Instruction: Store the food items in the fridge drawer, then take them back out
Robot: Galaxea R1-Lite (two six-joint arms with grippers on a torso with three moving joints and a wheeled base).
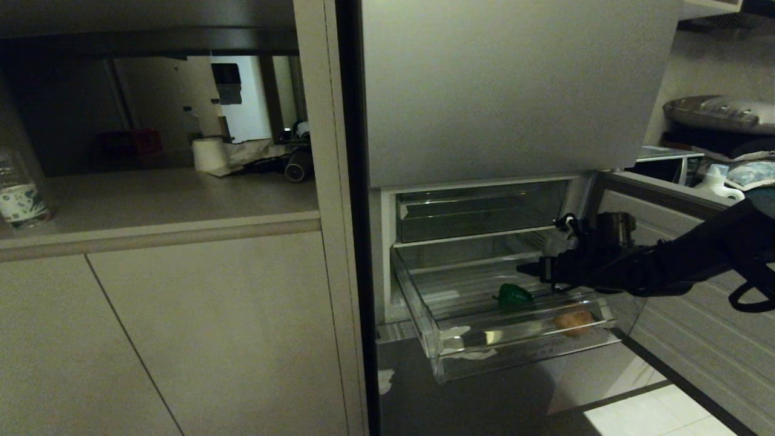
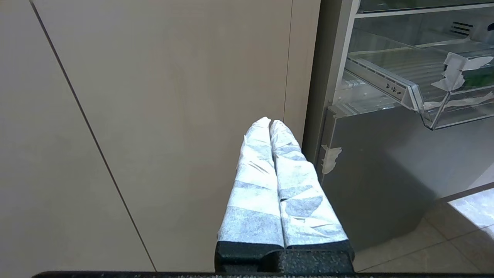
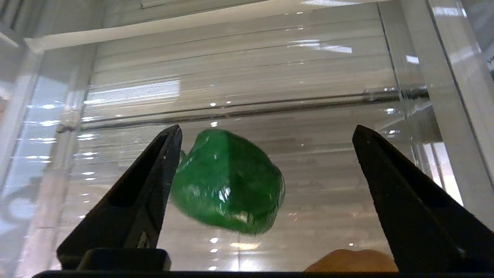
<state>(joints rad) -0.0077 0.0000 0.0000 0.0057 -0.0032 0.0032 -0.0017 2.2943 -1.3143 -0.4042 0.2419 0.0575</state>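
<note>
The fridge drawer stood pulled out from the fridge, its ribbed clear floor open to me. Inside lay two food items — a green pepper near the middle and a round orange-brown one at about four o'clock from it, close against the front wall. So I judged the storing half nearly or quite finished, and the taking-out half not yet begun; I could not tell whether more pieces were meant to go in.

My right pincer hung just over the drawer, its tips wide apart and clamped on nothing, the pepper loose between them and just beside one tip. In the right wrist view the pepper's long axis ran roughly ten to four o'clock, its stem end seemingly towards ten. My left pincer was parked by the cupboard door, tips together and empty.
</note>
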